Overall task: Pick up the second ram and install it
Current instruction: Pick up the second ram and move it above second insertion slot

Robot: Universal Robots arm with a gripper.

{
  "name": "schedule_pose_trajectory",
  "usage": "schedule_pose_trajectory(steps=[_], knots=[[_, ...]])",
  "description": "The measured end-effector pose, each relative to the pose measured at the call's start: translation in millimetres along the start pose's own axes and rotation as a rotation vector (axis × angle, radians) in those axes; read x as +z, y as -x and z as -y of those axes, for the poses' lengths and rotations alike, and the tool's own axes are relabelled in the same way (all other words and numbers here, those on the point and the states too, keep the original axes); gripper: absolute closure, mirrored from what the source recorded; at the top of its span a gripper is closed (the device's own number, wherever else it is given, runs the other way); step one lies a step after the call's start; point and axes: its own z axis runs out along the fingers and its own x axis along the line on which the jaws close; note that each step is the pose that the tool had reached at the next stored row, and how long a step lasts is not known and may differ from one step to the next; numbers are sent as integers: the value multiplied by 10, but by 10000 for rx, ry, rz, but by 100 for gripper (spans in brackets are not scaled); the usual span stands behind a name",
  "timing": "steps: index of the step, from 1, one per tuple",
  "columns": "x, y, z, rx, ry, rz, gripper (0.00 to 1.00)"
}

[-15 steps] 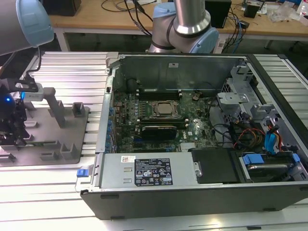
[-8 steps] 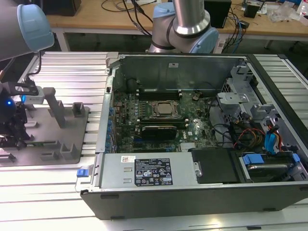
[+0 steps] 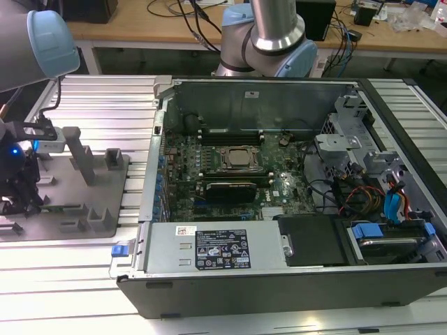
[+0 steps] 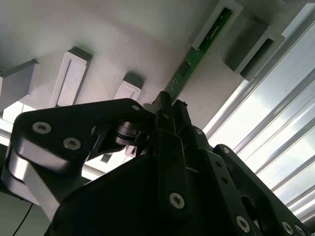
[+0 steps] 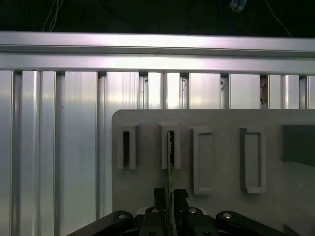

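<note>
A black two-fingered tool (image 5: 170, 192) on a robot arm (image 3: 276, 28) is clenched on the near end of a thin green memory stick (image 5: 170, 157), one finger pressed to each flat side. In the first wrist view the memory stick shows edge-on as a narrow line. It runs from between the fingertips to a grey slotted post on the holder tray (image 5: 226, 157), where its far end sits inside the slot. A second slotted post stands just beside that one, and two rectangular frames rise from the same tray a little further along. In the second wrist view the tool (image 4: 171, 104) appears from behind. Its dark linkages and screws fill the foreground, and the green stick (image 4: 197, 54) reaches away from the fingertips at a slant into the grey slot. The grey tray lies flat on a ribbed aluminium desk (image 3: 91, 105). In the exterior view the tray (image 3: 66, 192) is at the exterior view's left, with several upright posts on it. The tool (image 3: 17, 199) hangs over the tray's far left edge, with a small blue light glowing on its body. Well apart, toward the exterior view's right, an open computer case (image 3: 279, 286) lies on its side on the same desk. Inside it are a green motherboard (image 3: 283, 185), a square processor socket near the middle, and bundled cables and drive bays at the right end.
</note>
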Motion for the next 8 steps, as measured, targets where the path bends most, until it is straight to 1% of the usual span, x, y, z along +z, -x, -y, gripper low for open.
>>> schedule_pose_trajectory(steps=[3,8], knots=[[-18,1,0,0,-3,2,81],[-22,1,-1,1,-1,-1,81]])
